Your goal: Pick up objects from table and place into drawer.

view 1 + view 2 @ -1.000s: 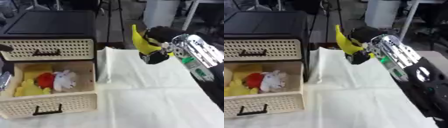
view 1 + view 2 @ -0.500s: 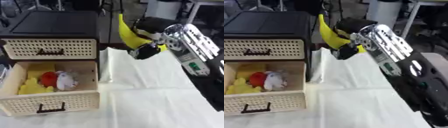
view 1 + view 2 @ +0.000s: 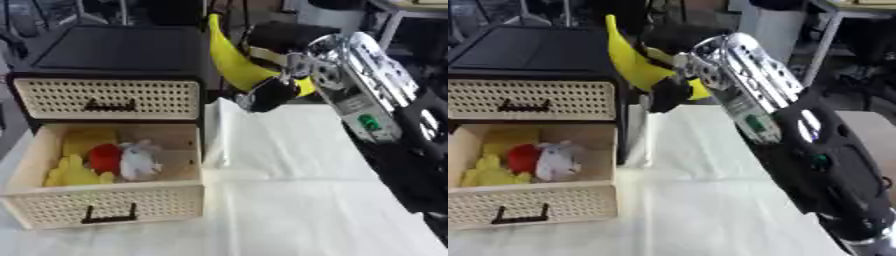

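My right hand [image 3: 278,82] curls round the banana [image 3: 229,62], held high to clear the drawer [image 3: 105,197] wall.

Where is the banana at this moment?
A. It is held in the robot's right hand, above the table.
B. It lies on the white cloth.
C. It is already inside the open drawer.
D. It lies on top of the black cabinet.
A: the right hand is curled round the banana and holds it in the air beside the cabinet, not yet over the open drawer.
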